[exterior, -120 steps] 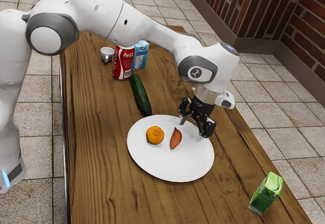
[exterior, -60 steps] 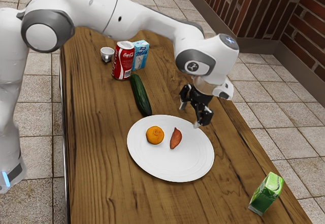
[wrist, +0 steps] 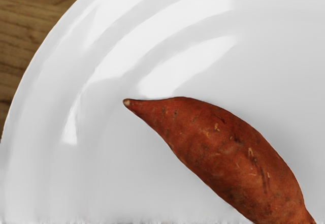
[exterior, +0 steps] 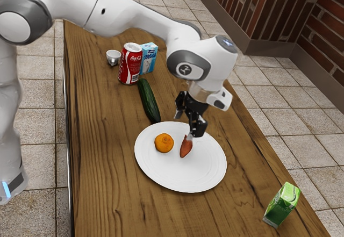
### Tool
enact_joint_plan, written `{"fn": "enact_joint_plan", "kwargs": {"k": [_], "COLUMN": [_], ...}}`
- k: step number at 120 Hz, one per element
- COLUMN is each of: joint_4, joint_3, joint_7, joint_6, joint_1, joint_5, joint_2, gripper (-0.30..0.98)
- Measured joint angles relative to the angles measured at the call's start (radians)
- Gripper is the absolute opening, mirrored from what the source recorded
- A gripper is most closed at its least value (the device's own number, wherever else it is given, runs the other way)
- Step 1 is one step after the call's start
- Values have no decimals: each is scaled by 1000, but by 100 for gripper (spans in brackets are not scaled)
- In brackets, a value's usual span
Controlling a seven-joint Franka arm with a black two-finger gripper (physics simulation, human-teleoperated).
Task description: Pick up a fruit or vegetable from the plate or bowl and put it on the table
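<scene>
Exterior view: plate [exterior: 180, 180] below, gripper [exterior: 184, 126] with its fingers apart, sweet potato [exterior: 186, 147] at one fingertip

A tiled floor [exterior: 279, 124] surrounds the wooden table [exterior: 107, 178], and a brick wall [exterior: 277, 11] rises toward the exterior view's right. The white arm [exterior: 121, 14] reaches over the table from the exterior view's left, its hand bent downward. Beneath it lies the round white plate, flat on the wood.

A dark green cucumber [exterior: 149, 101] lies just beside the plate, one end toward the rim and the other toward a red Coca-Cola can [exterior: 130, 65]. The black gripper points down, with a gap between its fingers. One fingertip overlaps the pointed end of the sweet potato in this view; whether they touch, I cannot tell. A blue and white milk carton [exterior: 149, 59] stands just beside the can, and a green carton [exterior: 281, 205] stands well apart, near the table's edge. The small white cup [exterior: 113, 57] is on the can's other side.

Both pieces of produce rest on the plate: an orange [exterior: 164, 143] and, near but apart from it, the reddish sweet potato. The wrist view shows the sweet potato lying on the plate's white surface, its narrow tip toward the rim.
</scene>
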Motion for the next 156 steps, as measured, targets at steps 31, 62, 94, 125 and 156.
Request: {"fn": "enact_joint_plan", "kwargs": {"k": [31,62,94,125,156], "joint_4": [-7,-10,-10,-10,-10], "joint_3": [0,1,2,-1,-1], "joint_7": [-47,-192,-290,-351,-389], "joint_6": [14,56,90,101,104], "joint_1": [15,26,32,30,31], "joint_5": [-78,-161,-174,-184,-186], "joint_2": [0,37,68,91,105], "gripper": [69,69,69,69,69]}}
